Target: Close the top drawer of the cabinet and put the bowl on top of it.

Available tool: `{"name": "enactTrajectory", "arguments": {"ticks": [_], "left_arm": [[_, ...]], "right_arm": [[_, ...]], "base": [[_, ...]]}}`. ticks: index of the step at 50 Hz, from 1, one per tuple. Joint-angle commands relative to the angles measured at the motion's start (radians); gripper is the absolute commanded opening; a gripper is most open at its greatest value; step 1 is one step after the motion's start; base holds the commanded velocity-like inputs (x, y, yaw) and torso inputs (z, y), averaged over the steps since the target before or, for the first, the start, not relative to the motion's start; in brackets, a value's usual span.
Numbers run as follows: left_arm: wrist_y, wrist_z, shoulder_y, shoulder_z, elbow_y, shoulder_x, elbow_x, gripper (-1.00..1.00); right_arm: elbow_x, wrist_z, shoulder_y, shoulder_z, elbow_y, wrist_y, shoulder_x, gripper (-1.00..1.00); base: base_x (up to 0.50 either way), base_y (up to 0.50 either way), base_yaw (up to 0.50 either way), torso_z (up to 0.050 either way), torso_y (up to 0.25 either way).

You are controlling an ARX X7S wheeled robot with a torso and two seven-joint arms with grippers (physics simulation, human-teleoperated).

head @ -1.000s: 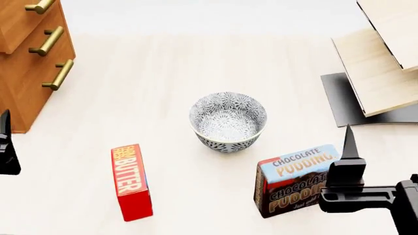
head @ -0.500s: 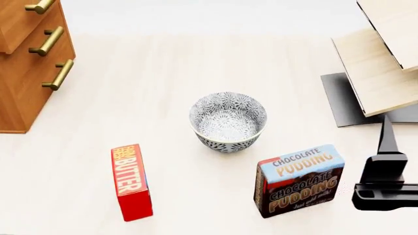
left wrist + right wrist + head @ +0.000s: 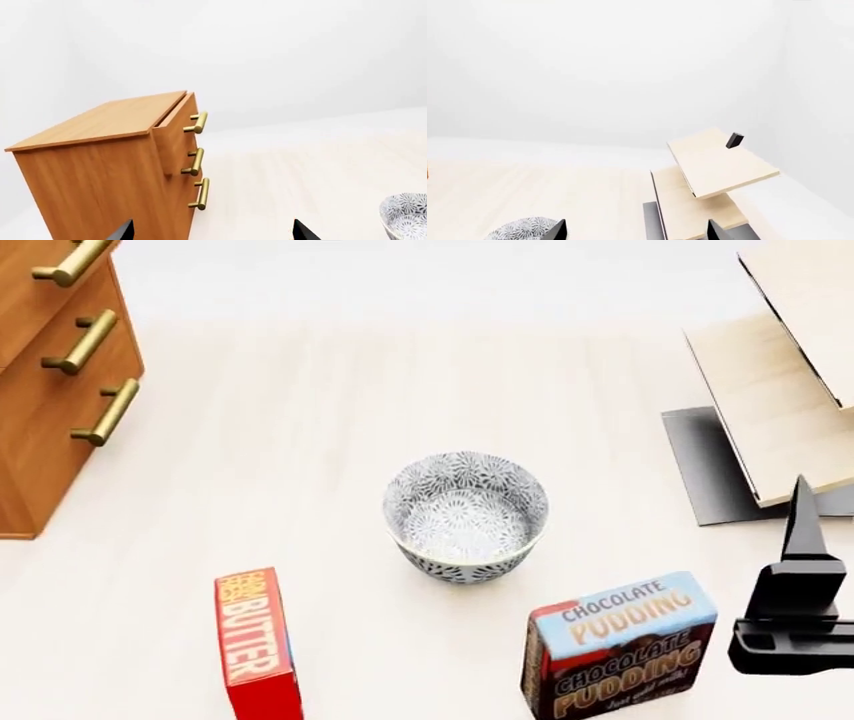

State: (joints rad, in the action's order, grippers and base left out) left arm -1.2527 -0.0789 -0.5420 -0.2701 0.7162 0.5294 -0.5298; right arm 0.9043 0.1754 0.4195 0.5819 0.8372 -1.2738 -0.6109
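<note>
on the pale tabletop [image 3: 334, 390], nearest the robot, a red butter box [image 3: 254, 645] and a chocolate pudding box [image 3: 621, 648] stand just in front of the bowl [image 3: 465, 514], one to each side. the right hand [image 3: 797, 570] hangs beside the pudding box, well right of the bowl; its fingertips [image 3: 557, 231] are spread and hold nothing. the left hand [image 3: 210, 232] is likewise spread and empty. far left of the bowl stands the cabinet [image 3: 100, 170], its top drawer [image 3: 175, 131] pulled slightly out. far right of the bowl, pale wood panels [image 3: 781, 390] rest on a black base [image 3: 707, 475].
</note>
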Motion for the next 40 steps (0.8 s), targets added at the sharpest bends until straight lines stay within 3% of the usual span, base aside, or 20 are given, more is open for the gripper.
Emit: {"name": "enactTrajectory", "arguments": {"ticks": [1, 40], "left_arm": [[0.003, -0.003, 0.005, 0.007, 0.003, 0.004, -0.003, 1.00], [0.007, 0.009, 0.022, 0.036, 0.018, 0.020, -0.032, 1.00]], "right_arm": [[-0.016, -0.009, -0.026, -0.006, -0.004, 0.038, -0.003, 1.00], [0.022, 0.008, -0.046, 0.019, -0.005, 0.050, -0.020, 1.00]], "base": [[0.50, 0.00, 0.00, 0.000, 0.000], [0.50, 0.00, 0.00, 0.000, 0.001]]}}
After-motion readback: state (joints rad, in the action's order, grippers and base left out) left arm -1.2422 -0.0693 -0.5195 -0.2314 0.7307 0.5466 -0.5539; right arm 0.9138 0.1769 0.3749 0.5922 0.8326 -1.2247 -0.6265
